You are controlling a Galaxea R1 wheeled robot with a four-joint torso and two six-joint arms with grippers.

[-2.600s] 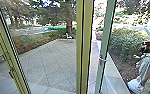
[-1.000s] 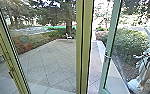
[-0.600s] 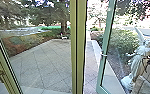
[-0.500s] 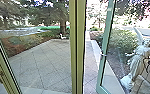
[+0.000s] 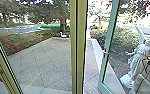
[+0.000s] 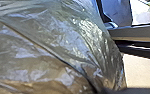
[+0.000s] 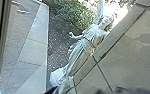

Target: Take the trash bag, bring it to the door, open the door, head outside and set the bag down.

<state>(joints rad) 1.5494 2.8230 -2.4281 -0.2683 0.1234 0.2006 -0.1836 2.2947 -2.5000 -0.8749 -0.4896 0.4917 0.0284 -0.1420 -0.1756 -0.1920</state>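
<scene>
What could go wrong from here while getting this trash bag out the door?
The green-framed door is only partly open, so it might swing shut against the robot or the bag. The trash bag looks like thin, bulging plastic; it could snag or tear on the door's edge or the yellowish post. The statue stands outside on the door's side, so a wide turn that way might knock it.
</scene>
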